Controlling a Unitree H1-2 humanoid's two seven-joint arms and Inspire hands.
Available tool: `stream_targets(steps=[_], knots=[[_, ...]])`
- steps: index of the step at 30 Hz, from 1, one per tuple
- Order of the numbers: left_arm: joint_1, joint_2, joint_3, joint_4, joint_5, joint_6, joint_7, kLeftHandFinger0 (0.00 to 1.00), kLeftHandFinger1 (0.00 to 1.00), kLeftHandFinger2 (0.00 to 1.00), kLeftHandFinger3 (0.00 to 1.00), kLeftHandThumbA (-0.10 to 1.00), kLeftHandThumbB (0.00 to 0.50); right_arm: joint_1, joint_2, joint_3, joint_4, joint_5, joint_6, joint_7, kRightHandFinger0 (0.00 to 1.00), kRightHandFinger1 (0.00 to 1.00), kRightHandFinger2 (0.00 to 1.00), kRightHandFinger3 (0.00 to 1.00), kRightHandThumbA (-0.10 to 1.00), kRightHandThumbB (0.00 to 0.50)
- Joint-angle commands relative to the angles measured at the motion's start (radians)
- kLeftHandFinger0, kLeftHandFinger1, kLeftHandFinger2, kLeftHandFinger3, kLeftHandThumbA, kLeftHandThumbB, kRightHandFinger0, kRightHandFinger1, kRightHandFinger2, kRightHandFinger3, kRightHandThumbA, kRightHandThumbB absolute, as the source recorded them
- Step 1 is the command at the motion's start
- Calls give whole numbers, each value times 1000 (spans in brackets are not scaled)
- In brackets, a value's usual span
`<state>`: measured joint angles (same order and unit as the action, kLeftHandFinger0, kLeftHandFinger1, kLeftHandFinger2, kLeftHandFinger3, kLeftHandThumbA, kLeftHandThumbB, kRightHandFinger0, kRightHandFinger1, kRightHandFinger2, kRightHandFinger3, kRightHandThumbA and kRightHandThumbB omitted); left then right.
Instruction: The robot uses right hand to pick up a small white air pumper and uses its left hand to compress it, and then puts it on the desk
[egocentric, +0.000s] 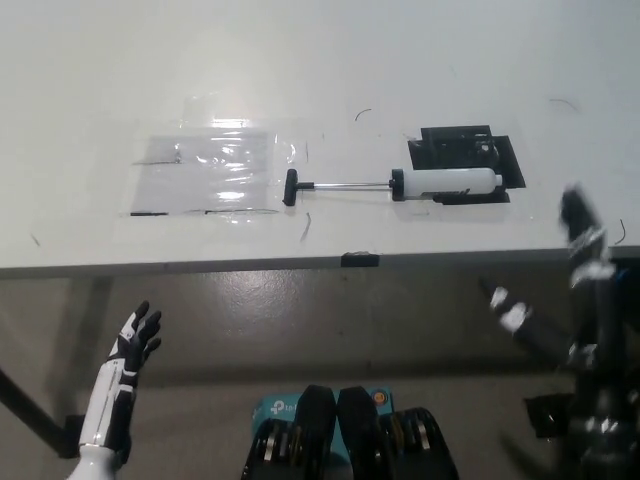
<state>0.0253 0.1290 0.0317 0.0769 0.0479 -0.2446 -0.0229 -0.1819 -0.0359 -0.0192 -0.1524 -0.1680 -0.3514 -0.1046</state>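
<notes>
The small white air pumper (448, 183) lies flat on the white desk (320, 80), its body at right on a black patch and its thin rod stretched out left to a black T-handle (291, 187). My black right hand (585, 240) is blurred at the right edge, just below and right of the pumper, at the desk's front edge; its fingers look spread and hold nothing. My white left hand (135, 345) hangs low at the lower left, below the desk edge, fingers apart and empty.
A clear plastic sheet (212, 168) is taped to the desk left of the pumper's handle. A black tape patch (465, 148) lies under the pumper. A small black tab (360, 260) sits on the front edge. Floor shows below.
</notes>
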Motion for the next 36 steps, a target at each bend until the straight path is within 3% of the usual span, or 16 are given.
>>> stream_targets(steps=[1,4,9,12,14,17,21,24,28,36], knots=[[-8,-20,-21,-15,1,-74,-3,1000,1000,1000,1000,1000,106,-156,-92,14,-96,-76,188,104,1000,1000,1000,1000,932,208],[4,-32,-38,-36,39,-73,6,1000,1000,1000,1000,1000,119,-279,-169,50,-42,-103,297,176,1000,1000,1000,1000,991,259],[39,-75,-70,-74,85,-93,27,1000,1000,1000,1000,1000,147,-495,-292,140,115,-140,420,315,1000,1000,1000,1000,912,257],[55,-107,-78,-94,99,-95,41,1000,1000,1000,1000,1000,199,-631,-333,206,247,-134,528,417,1000,1000,1000,1000,864,307],[56,-123,-83,-97,106,-104,46,1000,1000,1000,1000,1000,204,-697,-341,236,327,-129,568,457,1000,1000,1000,1000,830,314],[76,-120,-86,-103,129,-121,41,1000,1000,1000,1000,1000,149,-793,-333,296,504,-148,560,492,1000,1000,1000,1000,845,354],[78,-107,-79,-83,132,-142,40,1000,1000,1000,1000,1000,151,-904,-324,360,730,-170,511,516,1000,1000,1000,1000,866,357],[83,-94,-66,-74,117,-152,35,1000,1000,1000,1000,1000,125,-999,-302,421,917,-206,482,527,1000,1000,1000,1000,900,360],[86,-85,-65,-73,126,-154,32,1000,1000,1000,1000,1000,143,-1076,-263,460,1093,-212,461,516,1000,1000,1000,1000,908,360],[82,-72,-68,-75,137,-160,25,1000,1000,1000,1000,1000,119,-1130,-207,516,1312,-237,431,480,1000,1000,1000,1000,1000,409]])
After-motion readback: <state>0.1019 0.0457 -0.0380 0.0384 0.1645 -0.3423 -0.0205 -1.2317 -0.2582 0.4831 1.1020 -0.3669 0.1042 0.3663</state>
